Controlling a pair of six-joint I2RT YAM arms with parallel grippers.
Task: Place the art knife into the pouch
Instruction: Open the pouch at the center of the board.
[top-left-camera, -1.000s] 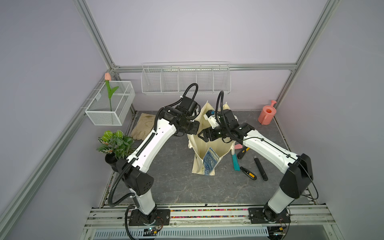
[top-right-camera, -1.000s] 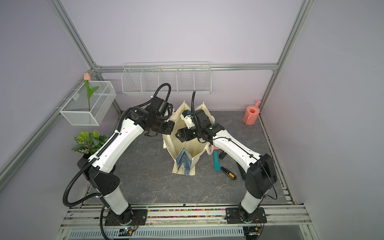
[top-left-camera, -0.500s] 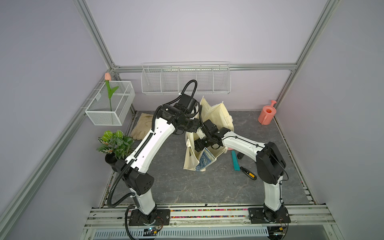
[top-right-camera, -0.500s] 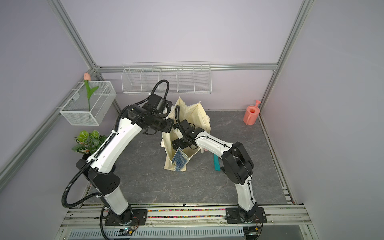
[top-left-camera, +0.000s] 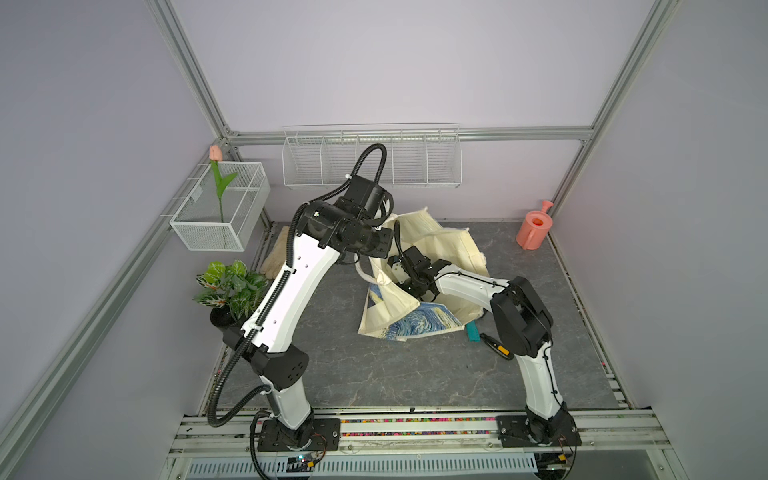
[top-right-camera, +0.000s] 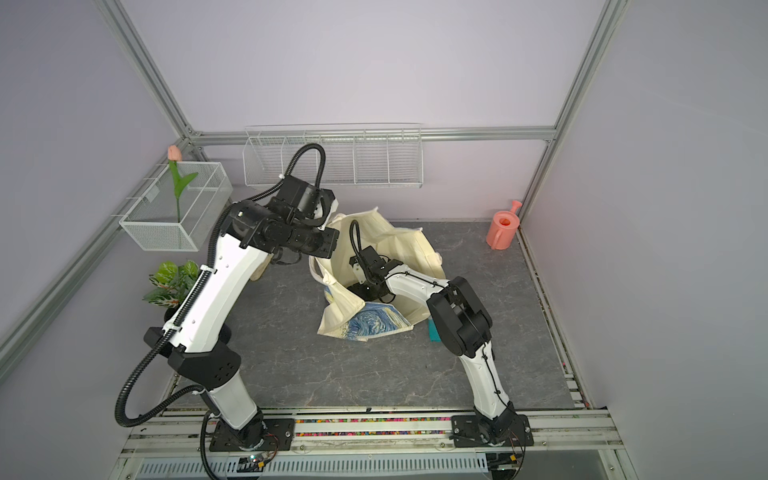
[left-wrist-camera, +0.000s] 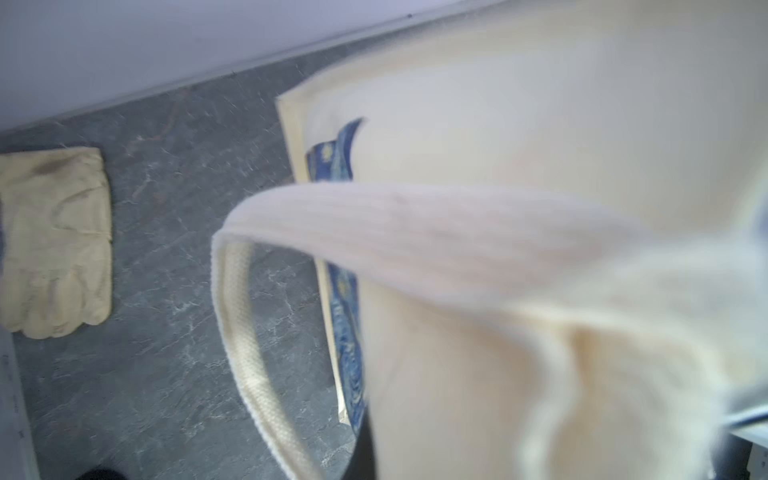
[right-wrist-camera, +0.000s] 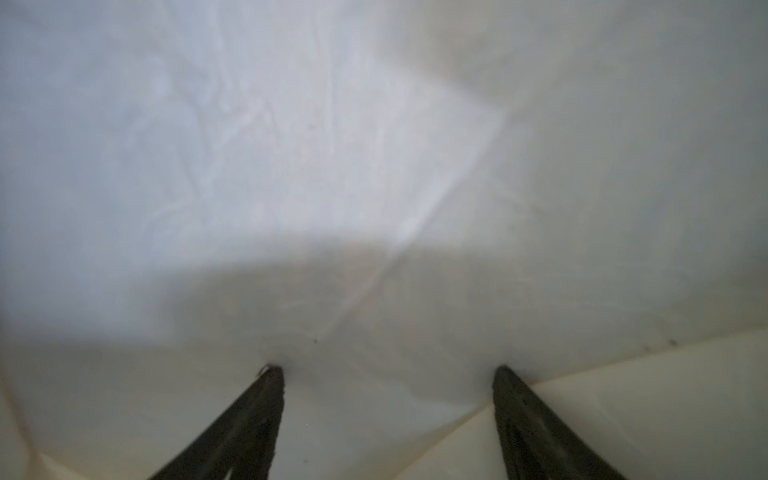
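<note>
We've got the right gripper (right-wrist-camera: 386, 370) inside the pouch (top-left-camera: 449, 249) — spread wide, empty.

Nearest us, bare tabletop (top-left-camera: 374, 374) leaves room; a teal tool (top-left-camera: 471, 331) lies beside the pouch's near edge. Those splayed fingers (right-wrist-camera: 257, 415) press the lining — pull out and they'd snag it, tipping the pouch. We can see the art knife; it's beside the teal tool. Farther back, the left gripper (top-right-camera: 329, 212) is clamped on the rim.

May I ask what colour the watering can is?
Watering can: salmon pink, clearest in a top view.

Slumped pouch (top-right-camera: 409, 253), right claw (top-right-camera: 371, 292) inside its mouth, left claw (top-right-camera: 328, 211) at its rim.
</note>
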